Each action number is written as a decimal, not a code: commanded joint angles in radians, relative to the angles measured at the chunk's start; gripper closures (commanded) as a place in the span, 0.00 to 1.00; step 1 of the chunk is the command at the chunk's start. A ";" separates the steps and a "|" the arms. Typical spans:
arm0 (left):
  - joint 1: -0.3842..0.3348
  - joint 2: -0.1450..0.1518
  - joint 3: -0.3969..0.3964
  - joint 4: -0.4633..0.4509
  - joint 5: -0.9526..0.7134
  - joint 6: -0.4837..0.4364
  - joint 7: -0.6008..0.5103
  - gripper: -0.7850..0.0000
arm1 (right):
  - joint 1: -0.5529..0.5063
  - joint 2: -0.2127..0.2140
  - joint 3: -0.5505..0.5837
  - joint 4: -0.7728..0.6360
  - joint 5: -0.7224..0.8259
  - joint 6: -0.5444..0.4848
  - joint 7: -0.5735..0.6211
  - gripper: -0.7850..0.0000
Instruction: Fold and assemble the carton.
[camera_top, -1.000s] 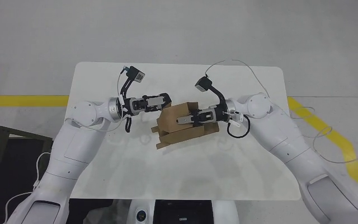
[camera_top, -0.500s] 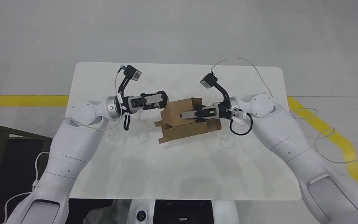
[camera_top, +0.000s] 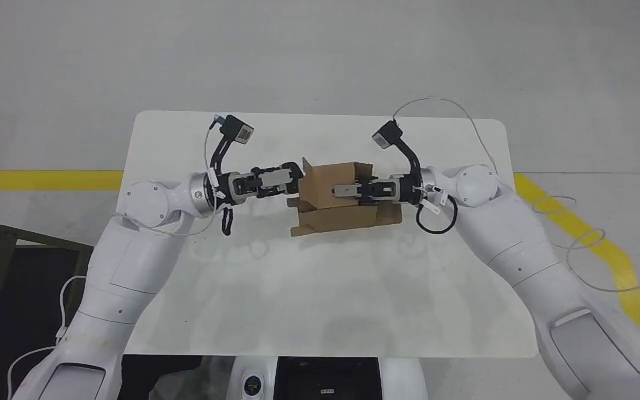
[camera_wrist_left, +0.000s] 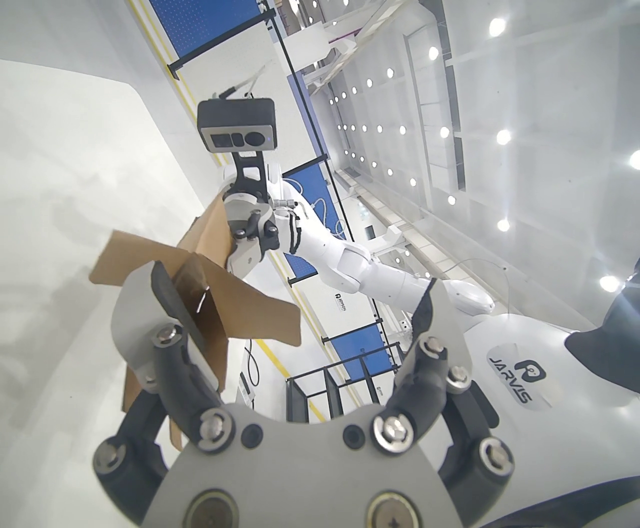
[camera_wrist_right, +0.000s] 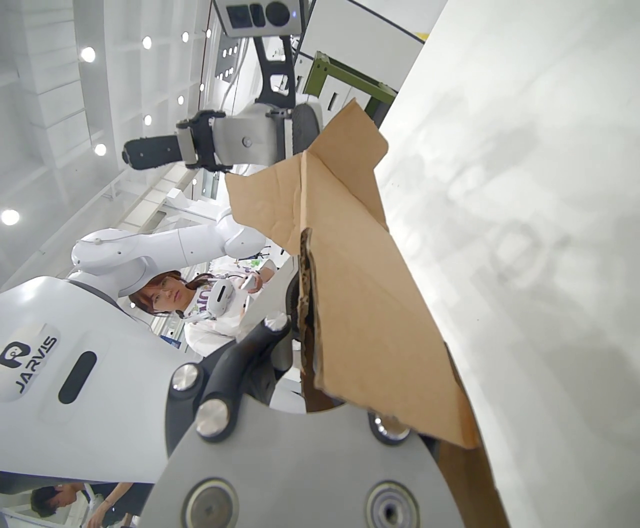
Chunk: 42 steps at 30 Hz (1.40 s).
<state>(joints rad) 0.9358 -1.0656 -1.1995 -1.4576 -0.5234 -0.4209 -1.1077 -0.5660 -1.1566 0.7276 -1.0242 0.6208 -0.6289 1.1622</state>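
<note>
A brown cardboard carton (camera_top: 335, 195), partly unfolded with loose flaps, is held a little above the white table (camera_top: 200, 300) near its far middle. My right gripper (camera_top: 347, 189) is shut on one carton wall; that wall's edge (camera_wrist_right: 306, 280) runs between its fingers. My left gripper (camera_top: 297, 177) stands open at the carton's left end. In the left wrist view one of its fingers (camera_wrist_left: 167, 295) lies against a flap of the carton (camera_wrist_left: 220, 280) and the other finger (camera_wrist_left: 430, 310) is free. The carton's inside is hidden.
The table's near half (camera_top: 330, 300) is bare white surface. A thin cable (camera_top: 440, 110) loops over the far right corner. A yellow floor line (camera_top: 60, 180) runs beside the table, and a dark green frame (camera_top: 20, 250) stands at its left.
The carton, held by my right gripper, has moved toward the far edge and turned more square to the table. My left gripper has stayed open.
</note>
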 joint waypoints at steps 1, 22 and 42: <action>0.004 0.000 0.002 -0.003 -0.001 0.001 0.000 0.00 | 0.001 -0.002 0.006 0.004 -0.006 0.004 -0.014 1.00; 0.011 -0.008 0.033 -0.013 -0.003 0.005 -0.012 0.00 | 0.015 -0.025 0.063 0.026 -0.065 0.017 -0.102 1.00; 0.012 -0.018 0.069 -0.024 -0.017 0.008 -0.022 0.00 | 0.001 -0.047 0.093 -0.018 -0.106 0.039 -0.167 1.00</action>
<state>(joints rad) 0.9482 -1.0832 -1.1314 -1.4816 -0.5374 -0.4119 -1.1287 -0.5628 -1.2030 0.8203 -1.0389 0.5155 -0.5909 0.9950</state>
